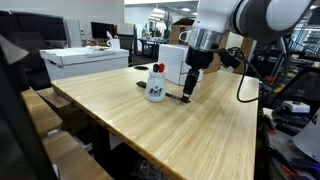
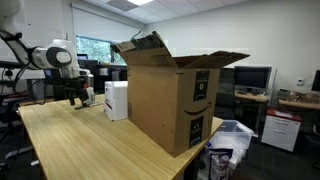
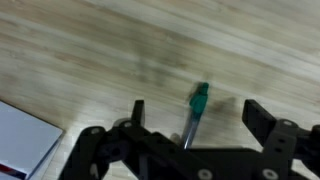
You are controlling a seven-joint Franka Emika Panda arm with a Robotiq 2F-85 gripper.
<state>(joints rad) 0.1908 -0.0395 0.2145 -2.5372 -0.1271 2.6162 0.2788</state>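
Pale wooden table [image 1: 150, 130] fills the foreground of an office, with desks and monitors behind. The claw [image 3: 195, 108] hangs low over the wood with its two fingers [image 3: 138, 110] spread wide and nothing pinched. A pen [image 3: 199, 103] with a green cap lies on the table between the fingers, nearer the middle than either one. In the wrist view neither finger touches it. In an exterior view the claw [image 1: 188, 95] points down with its tips close to the tabletop. A white cup [image 1: 155, 88] with a dark print stands near it, to one side. A white box [image 1: 175, 62] sits just behind the claw. In an exterior view a big open cardboard box [image 2: 170, 95] stands well apart from the claw [image 2: 78, 98].
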